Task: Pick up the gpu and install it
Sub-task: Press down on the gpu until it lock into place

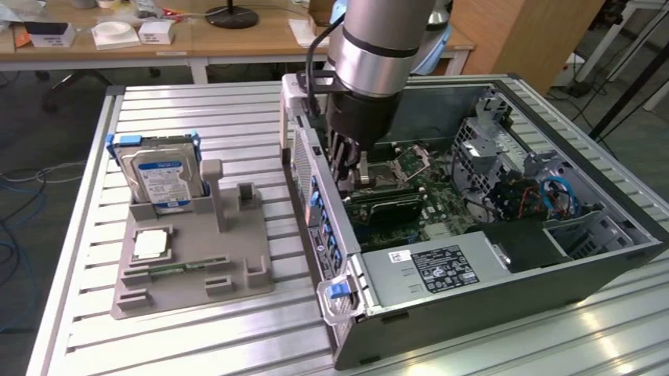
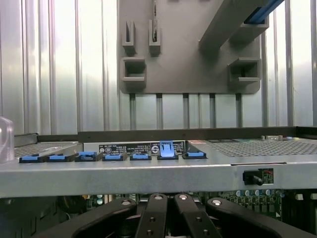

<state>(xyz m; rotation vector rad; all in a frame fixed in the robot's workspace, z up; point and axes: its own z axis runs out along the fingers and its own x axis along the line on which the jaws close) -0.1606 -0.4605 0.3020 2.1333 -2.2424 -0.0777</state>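
The gripper (image 1: 350, 174) is reached down into the open computer case (image 1: 585, 266), its black fingers (image 2: 157, 218) drawn together side by side over the motherboard (image 1: 439, 205). They pinch nothing. Just below the fingers, inside the case near the rear wall, a dark card stands upright on the board; this looks like the gpu (image 1: 385, 208), though its bracket end is hidden behind the arm. The rear wall of the case carries a row of blue slot clips (image 2: 114, 156). Towards the front of the case sits the grey power supply (image 1: 434, 270) with its black label. On the slatted table (image 1: 209, 110), just beside the case on the exterior view's left, stands a grey fixture (image 1: 193, 270) holding a silver hard drive (image 1: 162, 180) upright at its far end, a processor chip (image 1: 153, 244) lying flat nearer the middle.
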